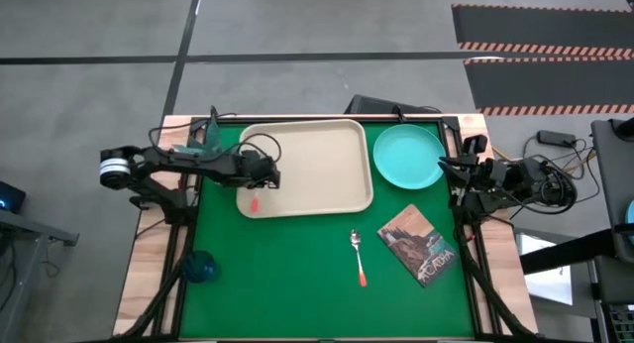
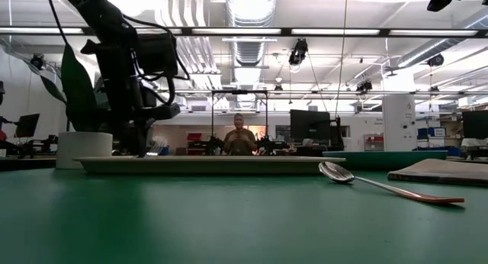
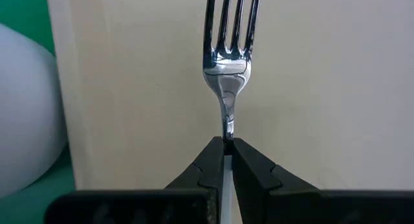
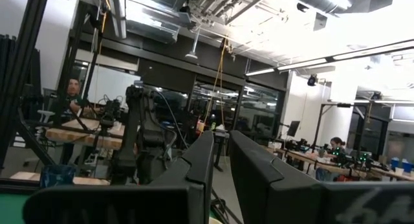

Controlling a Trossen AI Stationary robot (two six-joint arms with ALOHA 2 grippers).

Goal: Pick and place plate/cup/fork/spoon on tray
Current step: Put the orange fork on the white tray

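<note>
The beige tray (image 1: pixel 317 160) lies at the table's middle far side. My left gripper (image 1: pixel 267 176) is low over the tray's left part, shut on the fork (image 3: pixel 228 62). The fork's tines point away past the fingertips, and its red handle end (image 1: pixel 255 203) shows over the tray's near left corner. The turquoise plate (image 1: pixel 408 155) rests flat on the table right of the tray. The spoon (image 1: pixel 358 256) lies on the green mat nearer me. The dark-blue cup (image 1: pixel 201 267) stands at the near left. My right gripper (image 1: pixel 443 167) waits raised at the right edge, its fingers all but together with nothing between them. My left gripper pinches the fork's thin neck (image 3: pixel 228 130), just behind the tines, between its two fingertips. The fingers slant steeply down from the table's left side. The fork hangs close over the tray floor. Whether it touches the tray, I cannot tell.
A brown-covered book (image 1: pixel 418 244) lies at the near right, beside the spoon. A white pot (image 2: pixel 84 149) with a green plant stands off the tray's far left corner. A person stands in the room beyond the table. Bare green mat stretches along the near edge.
</note>
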